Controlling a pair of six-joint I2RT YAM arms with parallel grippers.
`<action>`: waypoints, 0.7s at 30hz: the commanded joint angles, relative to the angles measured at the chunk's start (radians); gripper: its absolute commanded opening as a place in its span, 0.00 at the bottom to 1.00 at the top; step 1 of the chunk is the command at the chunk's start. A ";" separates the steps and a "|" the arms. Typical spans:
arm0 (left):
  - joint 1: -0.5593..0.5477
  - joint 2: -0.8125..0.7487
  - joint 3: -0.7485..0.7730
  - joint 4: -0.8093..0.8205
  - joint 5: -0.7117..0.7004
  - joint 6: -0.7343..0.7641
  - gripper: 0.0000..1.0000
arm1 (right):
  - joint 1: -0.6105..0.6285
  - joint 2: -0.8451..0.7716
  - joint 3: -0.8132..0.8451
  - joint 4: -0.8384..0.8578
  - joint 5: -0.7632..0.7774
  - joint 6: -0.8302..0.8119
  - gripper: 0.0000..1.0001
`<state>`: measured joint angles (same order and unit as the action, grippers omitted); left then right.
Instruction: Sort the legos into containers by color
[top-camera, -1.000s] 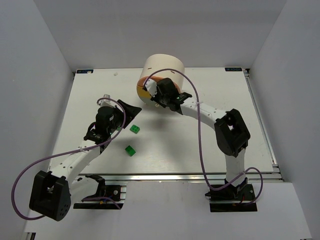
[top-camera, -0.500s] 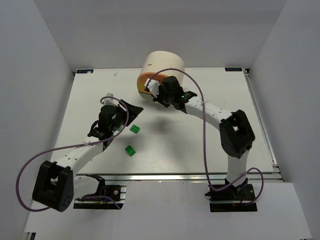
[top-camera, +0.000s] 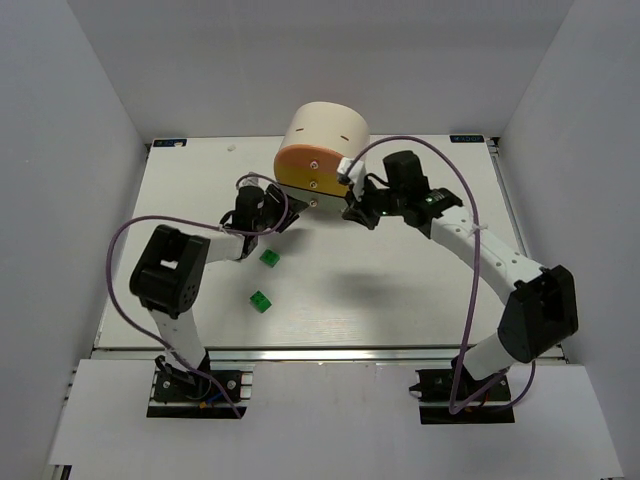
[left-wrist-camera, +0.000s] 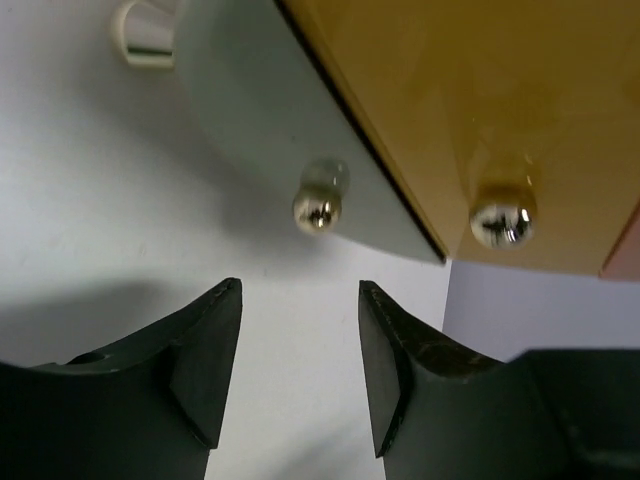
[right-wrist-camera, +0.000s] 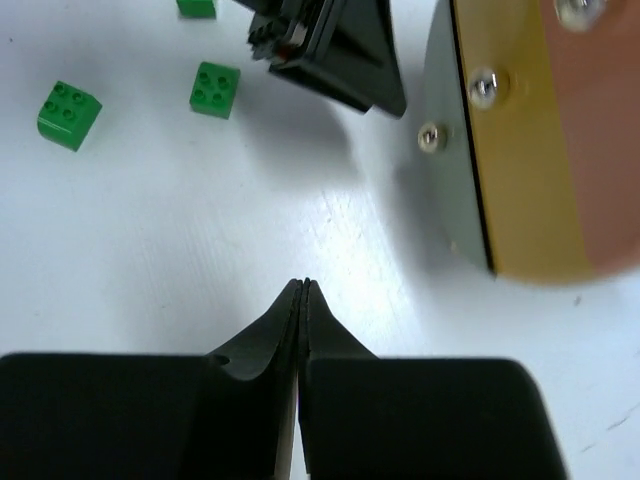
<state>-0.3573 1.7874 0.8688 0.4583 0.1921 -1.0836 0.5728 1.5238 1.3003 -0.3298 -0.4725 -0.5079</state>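
Note:
The cream drum (top-camera: 325, 128) stands at the back of the table, its containers' orange (top-camera: 312, 168) and yellow (left-wrist-camera: 480, 110) curved fronts facing the arms. My left gripper (top-camera: 287, 211) is open and empty, low at the drum's left foot. In the left wrist view it (left-wrist-camera: 300, 295) points at a small knob (left-wrist-camera: 318, 208) on a pale bottom front, with a second knob (left-wrist-camera: 503, 222) on the yellow one. My right gripper (top-camera: 354, 213) is shut and empty (right-wrist-camera: 303, 286), just right of the drum. Green legos (top-camera: 270, 257) (top-camera: 261, 301) lie on the table; three (right-wrist-camera: 214, 89) show in the right wrist view.
White walls close in the white table (top-camera: 420, 290) on three sides. The left arm's purple cable (top-camera: 130, 235) loops over its elbow, and the right arm's cable (top-camera: 470, 300) hangs along its forearm. A cream foot (left-wrist-camera: 145, 30) sticks out under the drum.
My left gripper has moved down and right to the drum's foot, its jaws narrower. My right gripper has pulled off the drum's front and swung right, uncovering the orange front.

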 joint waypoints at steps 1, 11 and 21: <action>-0.003 0.073 0.096 0.068 0.047 -0.016 0.60 | -0.066 -0.089 -0.041 0.008 -0.069 0.132 0.00; -0.012 0.221 0.213 0.071 0.029 -0.032 0.58 | -0.195 -0.110 -0.036 0.012 -0.129 0.175 0.00; -0.032 0.260 0.184 0.214 -0.008 -0.056 0.47 | -0.240 -0.076 -0.018 0.003 -0.178 0.181 0.00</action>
<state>-0.3744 2.0506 1.0538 0.6022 0.2161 -1.1343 0.3401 1.4334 1.2472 -0.3416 -0.6098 -0.3428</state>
